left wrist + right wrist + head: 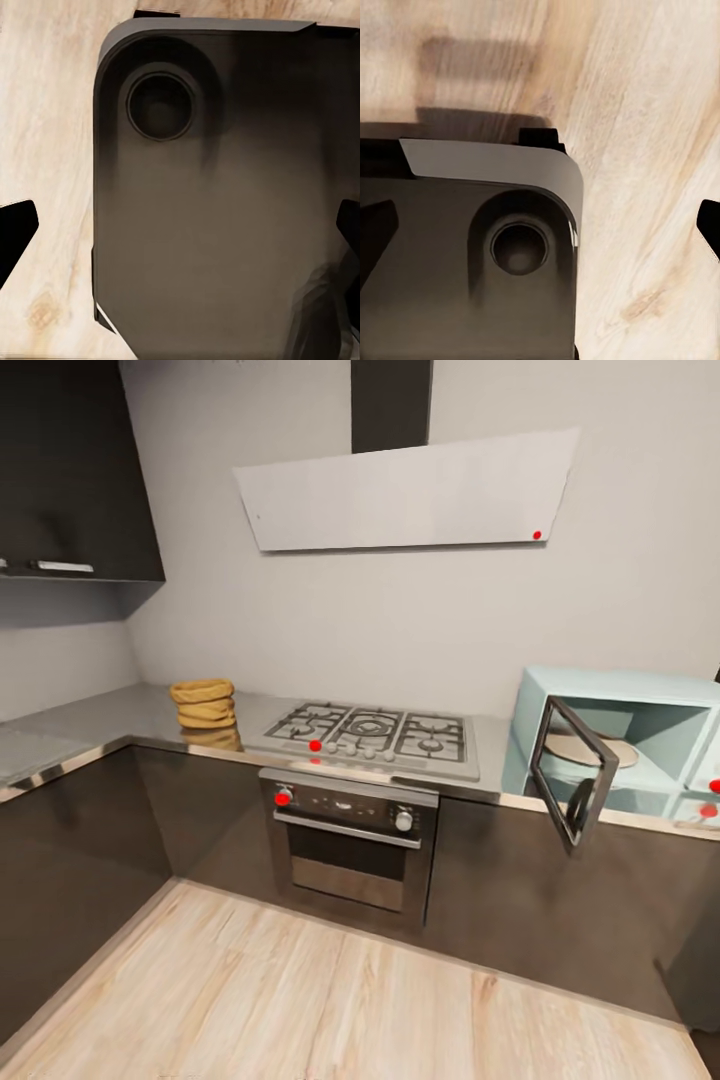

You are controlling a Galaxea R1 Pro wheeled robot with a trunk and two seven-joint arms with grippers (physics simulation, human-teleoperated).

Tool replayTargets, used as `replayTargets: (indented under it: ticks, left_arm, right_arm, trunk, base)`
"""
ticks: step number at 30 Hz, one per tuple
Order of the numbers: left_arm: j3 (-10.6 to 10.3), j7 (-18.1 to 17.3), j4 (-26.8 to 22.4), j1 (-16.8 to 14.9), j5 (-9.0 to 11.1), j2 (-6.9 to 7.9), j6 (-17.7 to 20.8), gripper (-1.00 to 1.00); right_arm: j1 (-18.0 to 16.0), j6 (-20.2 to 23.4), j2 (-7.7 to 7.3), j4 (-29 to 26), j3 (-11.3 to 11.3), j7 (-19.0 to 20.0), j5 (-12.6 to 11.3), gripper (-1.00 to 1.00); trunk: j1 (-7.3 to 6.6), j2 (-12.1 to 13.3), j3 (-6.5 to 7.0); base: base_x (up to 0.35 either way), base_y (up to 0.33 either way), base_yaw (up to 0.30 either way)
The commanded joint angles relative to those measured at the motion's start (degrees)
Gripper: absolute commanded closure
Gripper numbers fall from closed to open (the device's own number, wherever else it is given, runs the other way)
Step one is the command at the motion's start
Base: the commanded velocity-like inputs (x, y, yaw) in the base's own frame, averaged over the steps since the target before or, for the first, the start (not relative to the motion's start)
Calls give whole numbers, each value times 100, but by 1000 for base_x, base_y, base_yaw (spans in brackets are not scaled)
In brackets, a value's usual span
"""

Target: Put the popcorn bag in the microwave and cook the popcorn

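The popcorn bag (203, 703), a squat tan sack with a thick rolled rim, stands on the light grey countertop (100, 722) left of the hob. At the right edge of the head view sits the mint-blue microwave (640, 688), its dark glass door (572, 772) swung wide open and a round turntable (592, 748) visible inside. My left gripper (180, 232) is open, its dark fingertips (16, 234) far apart above my own dark base. In the right wrist view my right gripper (540, 229) is also open, with nothing between its fingers (709, 225).
A steel gas hob (375, 735) with black grates lies between bag and microwave, above a dark built-in oven (350, 838). A white hood (410, 490) hangs above. Dark cabinets line the counter fronts. Pale wood floor (300, 1000) stretches before them. The robot base (457, 277) sits below both grippers.
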Motion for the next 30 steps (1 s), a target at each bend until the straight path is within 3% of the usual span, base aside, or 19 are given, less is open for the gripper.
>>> replayTargets:
  ticks: [1, 30]
  left_arm:
    - [6, -2, -1, -1, 39, -1, -7, -100]
    - [6, 0, -1, 1, 39, -10, -7, -100]
  right_arm:
    - [-7, -36, -4, 18, -50, 11, 54, -100]
    - [-7, -45, -4, 21, -50, 9, 48, -100]
  trunk:
    - [0, -3, -5]
    - [0, -3, -5]
  base:
    - [0, 0, 268]
    - [0, 0, 268]
